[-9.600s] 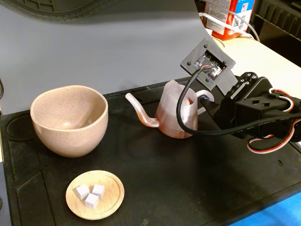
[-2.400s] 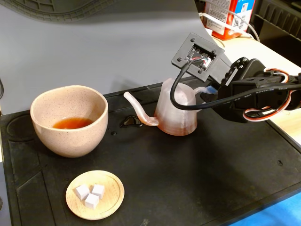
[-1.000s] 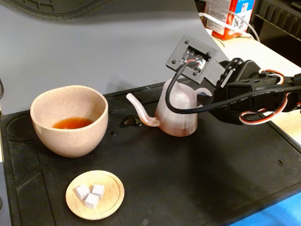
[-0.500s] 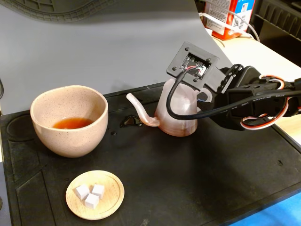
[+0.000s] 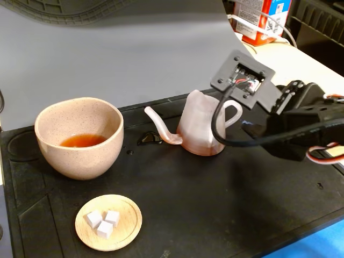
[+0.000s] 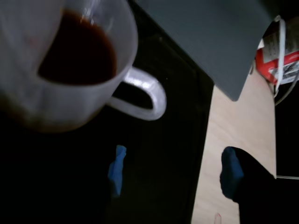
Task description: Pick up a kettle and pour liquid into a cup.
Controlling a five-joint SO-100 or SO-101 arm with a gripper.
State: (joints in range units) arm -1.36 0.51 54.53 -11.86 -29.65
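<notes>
The translucent pinkish kettle [image 5: 200, 129] stands upright on the black mat [image 5: 215, 204], with its thin spout pointing left toward the cup and its loop handle [image 5: 234, 114] on the right. The speckled beige cup [image 5: 80, 156] stands at the left and holds reddish-brown liquid [image 5: 82, 141]. My gripper [image 5: 250, 129] is just right of the handle, open and empty. In the wrist view the kettle [image 6: 60, 100] shows dark liquid [image 6: 79, 56] inside. Its handle [image 6: 145, 93] lies just ahead of my gripper [image 6: 174, 170], whose blue-tipped fingers [image 6: 117, 168] stand apart.
A small wooden dish [image 5: 126, 228] with three white cubes sits at the front left. A small wet spot [image 5: 149, 138] lies on the mat under the spout. A red and white carton [image 5: 263, 19] stands at the back right on a pale table. A grey backdrop stands behind the mat.
</notes>
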